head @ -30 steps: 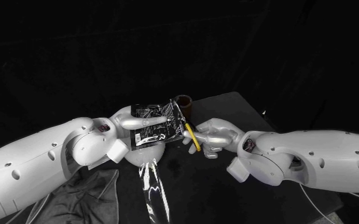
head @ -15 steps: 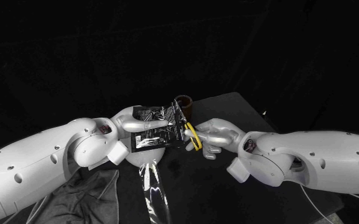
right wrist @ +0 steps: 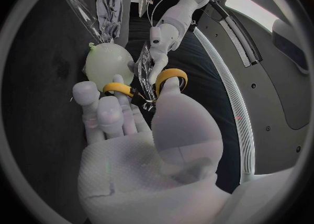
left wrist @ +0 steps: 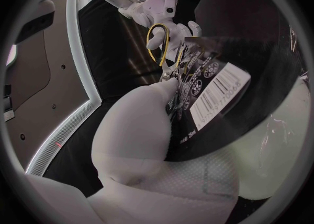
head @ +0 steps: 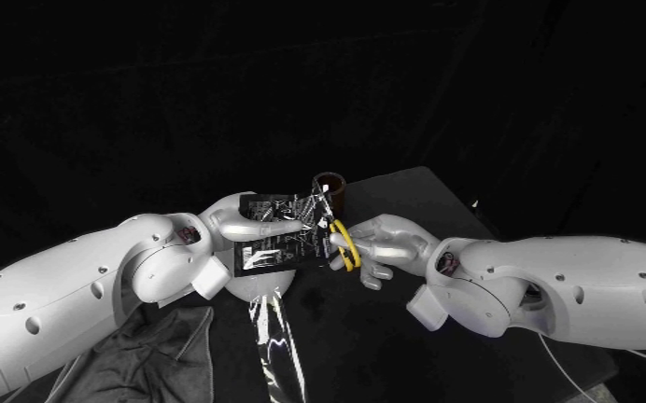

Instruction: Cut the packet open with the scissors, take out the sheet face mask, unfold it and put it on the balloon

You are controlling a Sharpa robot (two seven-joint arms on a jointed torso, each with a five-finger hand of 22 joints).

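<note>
My left hand [head: 253,226] pinches the black face mask packet [head: 282,237] and holds it upright above the pale balloon [head: 259,279]. My right hand [head: 386,245] grips the yellow-handled scissors [head: 344,244], with fingers through the loops. The blades meet the packet's right edge near its top. In the left wrist view the packet [left wrist: 211,92] stands before my left hand [left wrist: 141,130], with the scissors [left wrist: 159,42] and my right hand [left wrist: 164,10] behind it. The right wrist view shows the scissors [right wrist: 171,77], the packet [right wrist: 145,70] edge-on and the balloon [right wrist: 107,62].
A brown cylinder [head: 330,187] stands just behind the packet. A clear plastic strip [head: 276,347] runs from the balloon toward the table's front edge. A grey cloth [head: 148,356] lies at the front left under my left arm.
The scissors have turned in my right hand: the yellow handles, earlier a thin line, now show as open loops closer to the packet's edge. The packet has tilted slightly.
</note>
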